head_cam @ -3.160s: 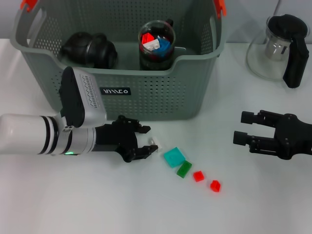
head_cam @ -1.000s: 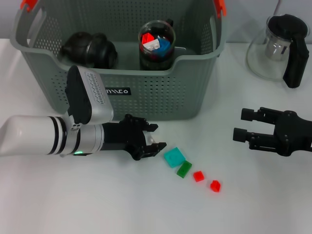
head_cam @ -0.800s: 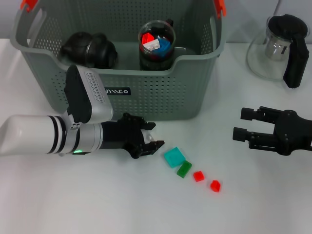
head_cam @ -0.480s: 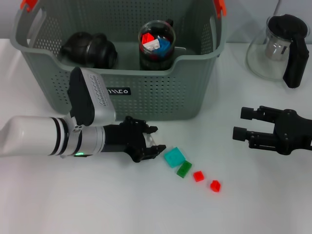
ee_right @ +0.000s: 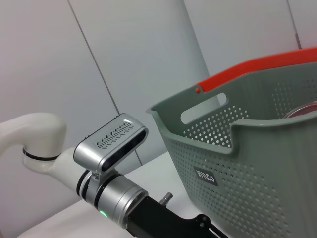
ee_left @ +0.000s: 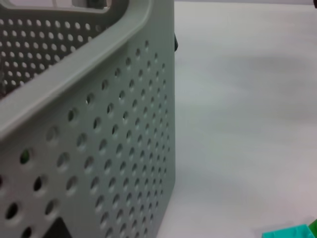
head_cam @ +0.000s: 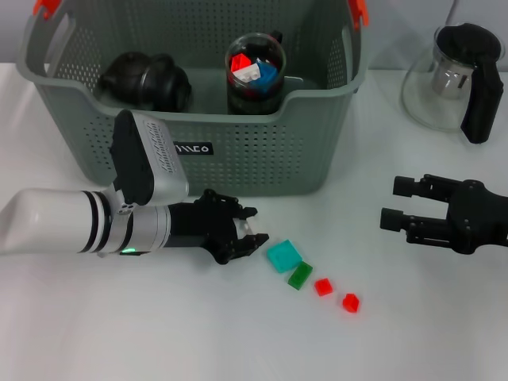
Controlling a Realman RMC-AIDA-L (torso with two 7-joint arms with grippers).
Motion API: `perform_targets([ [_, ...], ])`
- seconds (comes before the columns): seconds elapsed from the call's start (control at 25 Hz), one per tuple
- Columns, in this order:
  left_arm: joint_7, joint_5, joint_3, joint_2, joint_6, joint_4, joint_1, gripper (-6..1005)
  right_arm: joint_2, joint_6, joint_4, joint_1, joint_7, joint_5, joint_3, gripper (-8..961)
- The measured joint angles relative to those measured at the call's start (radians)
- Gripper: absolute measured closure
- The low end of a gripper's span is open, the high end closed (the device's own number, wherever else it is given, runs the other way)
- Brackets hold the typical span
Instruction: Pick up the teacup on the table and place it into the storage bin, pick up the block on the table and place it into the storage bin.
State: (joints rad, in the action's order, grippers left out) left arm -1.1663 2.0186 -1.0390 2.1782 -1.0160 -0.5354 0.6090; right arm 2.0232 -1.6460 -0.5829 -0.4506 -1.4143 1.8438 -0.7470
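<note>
Two arms over the counter (head_cam: 198,341), left one low beside the blocks.

I am holding the left gripper (head_cam: 252,237) level, fingers closed on a small white object, just beside the teal block (head_cam: 283,255) before the storage bin (head_cam: 262,151); the right gripper (head_cam: 397,206) is idling open, well apart.

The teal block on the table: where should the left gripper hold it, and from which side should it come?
Grip the teal block across two opposite side edges, probably from above. It lies flat and low on the table, so little side face shows. The green block sits against one corner; choose the edges away from it. The left gripper, closed on a small white object, is just beside it.
</note>
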Motion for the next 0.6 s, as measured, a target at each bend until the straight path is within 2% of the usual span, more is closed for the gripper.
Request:
perform_targets([
  [0.2, -0.007, 0.000, 0.000, -0.002, -0.008, -0.010, -0.004, 556, 0.000, 0.000, 0.000, 0.000, 0.000, 0.000, 0.000, 132],
  [0.32, -0.008, -0.001, 0.015, -0.004, -0.058, -0.030, -0.013, 594, 0.000, 0.000, 0.000, -0.001, 0.000, 0.000, 0.000, 132],
  [0.44, -0.009, -0.001, 0.081, -0.008, -0.202, -0.097, -0.043, 593, 0.000, 0.000, 0.000, 0.000, -0.001, 0.000, 0.000, 132],
  [0.6, -0.011, -0.002, 0.276, -0.037, -0.527, -0.173, -0.062, 591, 0.000, 0.000, 0.000, 0.001, -0.001, -0.001, 0.000, 132],
])
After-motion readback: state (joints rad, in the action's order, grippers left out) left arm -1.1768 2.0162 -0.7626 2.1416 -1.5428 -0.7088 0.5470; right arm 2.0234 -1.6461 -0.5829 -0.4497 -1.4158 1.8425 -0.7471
